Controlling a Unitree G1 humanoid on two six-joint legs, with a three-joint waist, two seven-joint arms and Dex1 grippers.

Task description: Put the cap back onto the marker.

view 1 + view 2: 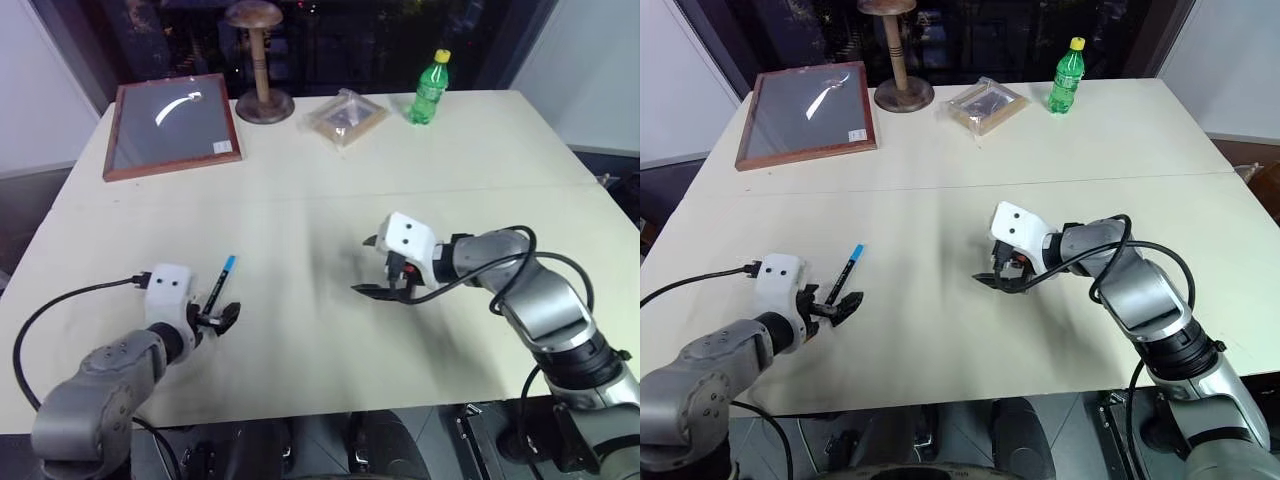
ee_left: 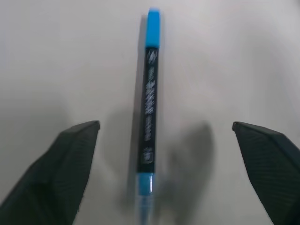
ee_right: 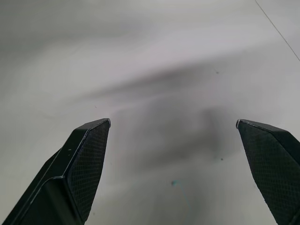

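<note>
A thin dark marker [image 2: 149, 117] lies on the pale table [image 1: 300, 330] in front of my left gripper [image 2: 165, 125]. The bright blue cap [image 2: 153, 28] sits on its far end, in line with the barrel. The near end of the marker also shows blue and reaches in between my left fingers [image 2: 65, 164], which stand wide apart and do not touch it. In the head view the marker [image 1: 218, 288] points away from that gripper [image 1: 218, 318], cap [image 1: 229, 264] farthest out. Over the table's middle, my right gripper [image 1: 368, 266] is open with nothing between its fingers [image 3: 84, 159].
Along the far edge stand a wood-framed glass panel [image 1: 170, 125] at the left, a wooden stand [image 1: 262, 60], a clear packet [image 1: 345, 117] and a green bottle [image 1: 430, 90]. A black cable [image 1: 60, 305] loops from my left wrist over the table.
</note>
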